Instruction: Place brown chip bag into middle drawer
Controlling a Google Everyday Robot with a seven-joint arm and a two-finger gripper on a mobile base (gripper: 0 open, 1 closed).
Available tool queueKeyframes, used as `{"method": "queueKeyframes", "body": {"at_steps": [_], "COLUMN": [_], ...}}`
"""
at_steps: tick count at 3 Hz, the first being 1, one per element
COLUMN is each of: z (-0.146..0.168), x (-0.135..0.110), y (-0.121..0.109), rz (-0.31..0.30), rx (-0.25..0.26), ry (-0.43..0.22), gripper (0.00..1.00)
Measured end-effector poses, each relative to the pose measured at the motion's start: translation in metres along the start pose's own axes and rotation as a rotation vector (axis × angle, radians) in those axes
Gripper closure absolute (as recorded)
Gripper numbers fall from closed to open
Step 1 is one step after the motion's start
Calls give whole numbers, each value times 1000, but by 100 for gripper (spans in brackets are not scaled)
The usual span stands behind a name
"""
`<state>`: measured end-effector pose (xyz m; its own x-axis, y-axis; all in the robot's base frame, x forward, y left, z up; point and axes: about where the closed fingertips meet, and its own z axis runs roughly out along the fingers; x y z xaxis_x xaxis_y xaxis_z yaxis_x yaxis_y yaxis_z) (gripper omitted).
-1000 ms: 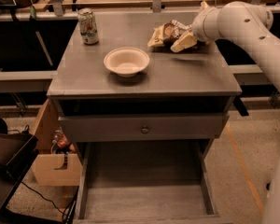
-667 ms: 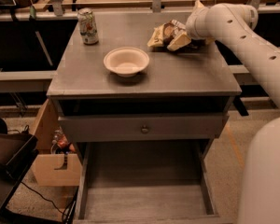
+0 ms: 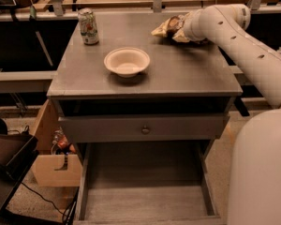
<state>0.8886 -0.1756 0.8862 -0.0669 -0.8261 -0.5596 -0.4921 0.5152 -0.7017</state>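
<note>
The brown chip bag [image 3: 167, 26] is up on the cabinet top [image 3: 178, 78], far back toward the right rear corner, crinkled, lying on its side with a cream-yellow end pointing left. Right on it is the gripper [image 3: 183, 30], at the bag's right end and touching it. From this angle the thick white wrist covers the business end, so whether it is clamped on the bag or loose I cannot tell. The arm [image 3: 243, 41] slants in from the lower right, white and dotted with small holes, crossing over the cabinet's right edge. To the left of the bag, nearer the front and about mid-top, sits a pale bowl [image 3: 127, 61], upright, well apart from the bag. Further left, at the rear left corner, a green-white soda can [image 3: 88, 26] is standing up. Down below, the middle drawer [image 3: 145, 205] is pulled right out toward us, its worn grey floor bare between thin side walls. Above it sits a shut grey drawer front [image 3: 107, 128] with a small round knob [image 3: 145, 130], and over that a dark open slot under the top. The robot's pale body [image 3: 262, 172] fills the lower right, and a cardboard box [image 3: 56, 165] stands on the floor at the left.
</note>
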Motion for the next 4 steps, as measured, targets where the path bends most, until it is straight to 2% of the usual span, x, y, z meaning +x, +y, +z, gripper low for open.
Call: {"method": "queueKeyframes", "body": {"at_steps": [2, 3, 4], "z": [4, 5, 5], "x": [0, 0, 0], "y": [5, 6, 6], "rz": [0, -1, -1], "rx": [-8, -10, -10], "ry": [0, 0, 0], "gripper": [95, 100, 100]}}
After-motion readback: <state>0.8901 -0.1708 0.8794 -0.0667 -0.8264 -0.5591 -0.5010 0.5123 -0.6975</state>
